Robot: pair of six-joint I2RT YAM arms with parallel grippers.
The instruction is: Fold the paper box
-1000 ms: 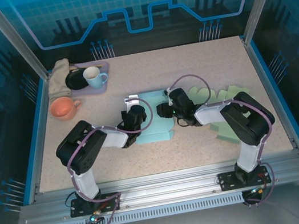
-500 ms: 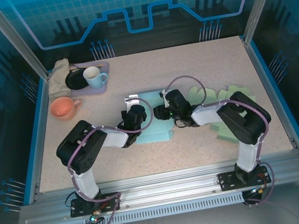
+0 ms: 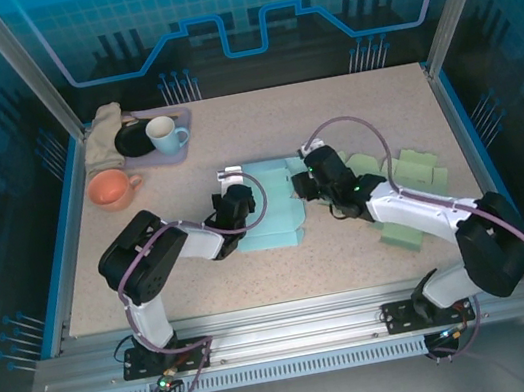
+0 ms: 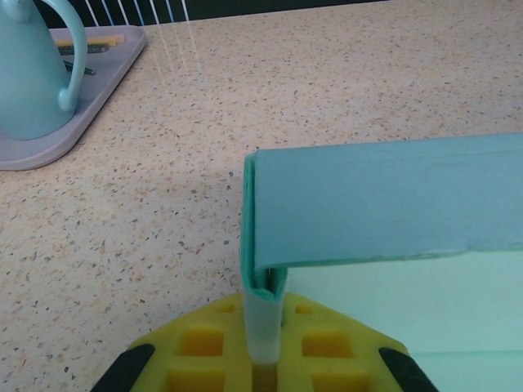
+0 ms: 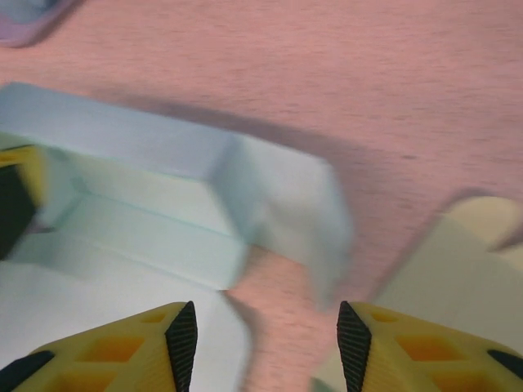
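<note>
The teal paper box [image 3: 276, 216] lies partly folded at the table's middle. My left gripper [image 3: 236, 203] is at its left side, shut on the upright doubled left wall [image 4: 263, 245], which runs between the yellow fingers [image 4: 196, 351]. The box's long wall [image 4: 392, 200] stretches away to the right. My right gripper [image 3: 303, 185] hovers just off the box's right edge, open, with bare table between its pads [image 5: 181, 343]. A raised end flap of the box [image 5: 282, 204] stands blurred just ahead of the right gripper [image 5: 265, 347].
Flat pale green paper blanks [image 3: 408, 173] lie right of the box, under my right arm, and show in the right wrist view [image 5: 458, 261]. At the back left are a purple tray [image 3: 182, 147] with a blue mug [image 3: 165, 132], a black plate [image 3: 135, 139], a beige cloth [image 3: 104, 132] and an orange mug [image 3: 111, 189].
My right gripper has moved away from the box's right side, opened wider and drawn back to the right, its elbow swinging outward. The left gripper has held still.
</note>
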